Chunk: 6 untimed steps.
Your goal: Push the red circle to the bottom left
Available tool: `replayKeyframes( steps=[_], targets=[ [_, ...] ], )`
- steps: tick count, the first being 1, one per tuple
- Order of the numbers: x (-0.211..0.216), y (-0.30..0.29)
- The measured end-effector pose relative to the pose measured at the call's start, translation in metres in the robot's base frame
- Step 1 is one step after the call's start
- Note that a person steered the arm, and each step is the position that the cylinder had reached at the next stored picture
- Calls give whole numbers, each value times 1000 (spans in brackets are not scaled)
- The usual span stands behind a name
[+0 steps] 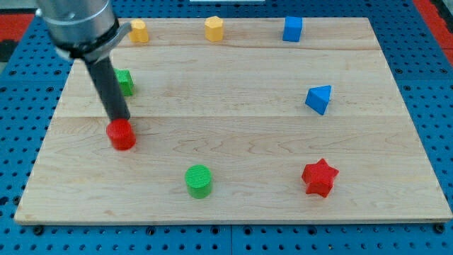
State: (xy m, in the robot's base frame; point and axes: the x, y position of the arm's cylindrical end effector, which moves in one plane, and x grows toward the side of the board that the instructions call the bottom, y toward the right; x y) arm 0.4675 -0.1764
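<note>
The red circle [121,134] lay on the wooden board [233,205] in its left half, a little below mid-height, directly under my tip [120,119]. My tip stood at the circle's upper edge, touching it or very nearly so; the exact contact could not be made out. The rod carried nothing and clasped nothing, being a plain dark stick leaning up toward the view's top left into the grey arm housing [76,25].

Just above and slightly right of my tip, close beside the rod, sat a green block [125,82], its shape partly hidden by the rod. Farther up, near the board's top edge, a yellow block [139,31] showed beside the housing, and a yellow hexagon-like block [214,29] lay to the right of that.

Below and to the right of my tip, a green circle [199,180] rested near the board's bottom edge, apart from the red circle.

Well to the right of my tip were 3 more pieces: a blue cube [292,29] at the top, a blue triangle-like wedge [319,98] at about the tip's height, and a red star [319,176] lower down.

The board rested on a blue perforated surface [425,42].
</note>
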Motion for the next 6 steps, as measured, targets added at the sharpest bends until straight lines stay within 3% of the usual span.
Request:
replayKeyframes(
  steps=[1,2,3,4,6],
  targets=[
    [22,-1],
    [14,56],
    [43,40],
    [52,-15],
    [50,-14]
  ],
)
